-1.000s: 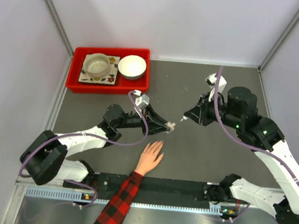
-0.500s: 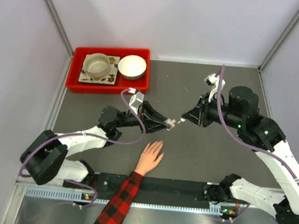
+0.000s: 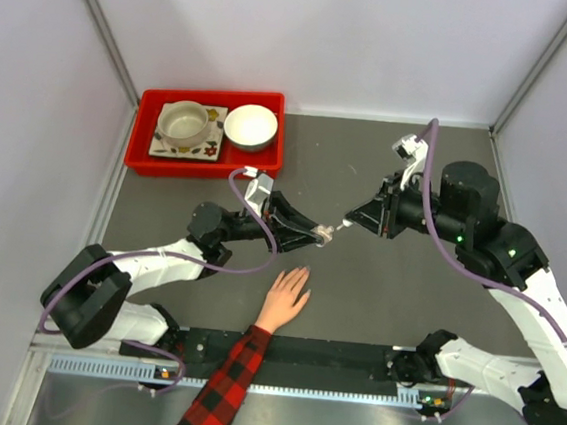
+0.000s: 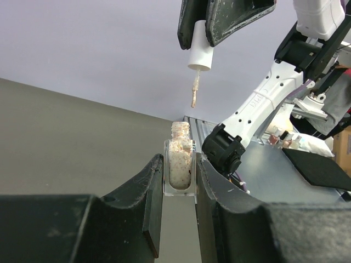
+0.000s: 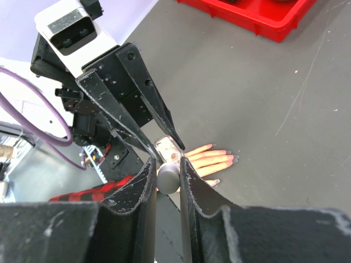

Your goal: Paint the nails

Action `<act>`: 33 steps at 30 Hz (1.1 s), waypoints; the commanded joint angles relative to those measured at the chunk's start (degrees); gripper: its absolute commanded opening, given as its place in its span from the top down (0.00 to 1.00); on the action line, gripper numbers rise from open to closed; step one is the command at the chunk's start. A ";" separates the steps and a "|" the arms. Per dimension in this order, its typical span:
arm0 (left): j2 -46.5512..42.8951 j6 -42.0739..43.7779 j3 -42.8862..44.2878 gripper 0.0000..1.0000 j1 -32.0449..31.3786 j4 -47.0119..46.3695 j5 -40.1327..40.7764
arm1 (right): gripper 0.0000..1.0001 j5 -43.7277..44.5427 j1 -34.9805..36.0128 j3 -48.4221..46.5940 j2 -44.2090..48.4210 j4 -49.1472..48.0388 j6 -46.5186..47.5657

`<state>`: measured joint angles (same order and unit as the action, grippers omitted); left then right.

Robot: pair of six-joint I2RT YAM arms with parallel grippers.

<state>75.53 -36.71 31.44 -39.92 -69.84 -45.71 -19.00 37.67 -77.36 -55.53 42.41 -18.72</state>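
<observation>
Above grey tabletop (image 3: pixel 407 285): left fingers (image 4: pixel 151 189) clamp clear glass polish bottle (image 4: pixel 179 167); right fingers (image 5: pixel 143 189) pinch white brush cap (image 4: pixel 200 52); tiny pale nails (image 5: pixel 235 158) likely need featherlight touch.

Surface: table (image 3: pixel 407 285), dark grey, matt, with thin pale scratches (image 3: pixel 351 169) toward the far middle.
Far-left corner: red tray (image 3: pixel 143 131), rectangular, flat on the table, its long side along the far edge.
Near middle: hand (image 3: pixel 285 298), light-skinned, palm down, flat on the table, fingers together and pointing away from the near edge.
Nails (image 5: pixel 235 158): small, at the fingertips; finish unclear.
Wrist: red-and-black plaid sleeve (image 3: pixel 221 387), crossing the near edge.
Near edge: black mounting rail (image 3: pixel 330 356), running left to right.
</observation>
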 commanded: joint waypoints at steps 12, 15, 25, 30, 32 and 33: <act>-1.52 -0.56 1.34 1.00 -0.33 -4.69 -0.69 | 1.00 -2.44 -0.40 -0.25 -0.55 -4.97 -1.50; -1.79 -0.64 1.25 1.00 -0.33 -4.78 -0.69 | 1.00 -2.53 -0.40 -0.25 -0.63 -5.23 -1.58; -3.37 -0.47 1.08 1.00 -0.42 -4.25 -0.78 | 1.00 -1.91 -0.32 0.46 -1.16 -5.50 -1.76; -3.55 -0.29 1.25 1.00 -0.51 -3.99 -0.61 | 1.00 -2.97 -0.32 1.33 -1.16 -6.37 -2.28; -3.37 -0.38 1.43 1.00 -0.51 -3.98 -0.69 | 1.00 -3.32 -0.40 1.43 -0.99 -6.73 -2.46; -3.19 -0.29 1.43 1.00 -0.51 -3.98 -0.61 | 1.00 -3.32 -0.32 1.34 -0.81 -6.82 -2.55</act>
<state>73.34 -37.39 31.44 -40.18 -70.32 -45.87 -21.19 37.67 -76.49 -56.80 38.57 -20.27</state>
